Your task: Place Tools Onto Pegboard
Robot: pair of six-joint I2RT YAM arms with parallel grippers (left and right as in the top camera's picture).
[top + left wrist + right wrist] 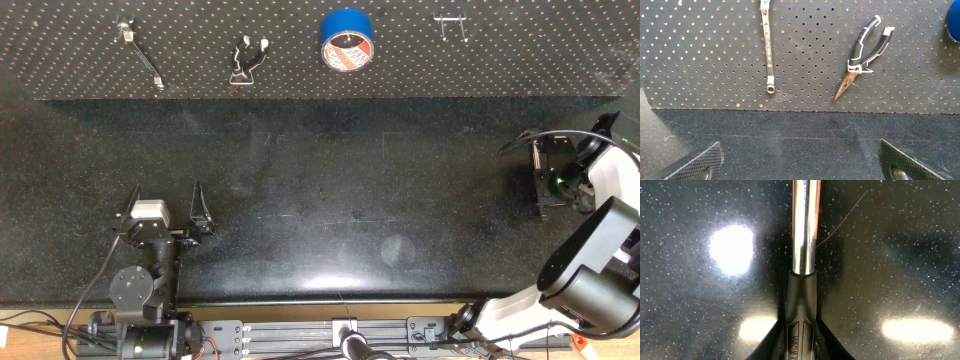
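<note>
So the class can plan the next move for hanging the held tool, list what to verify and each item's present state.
1. Right gripper shut on the chrome-shafted tool: ok.
2. Empty hook on the pegboard free: ok.
3. Wrench, pliers and tape roll already hung: ok.
4. Left gripper open, far from that hook: ok.
5. Tool's far end suits the hook: cannot tell.
</note>
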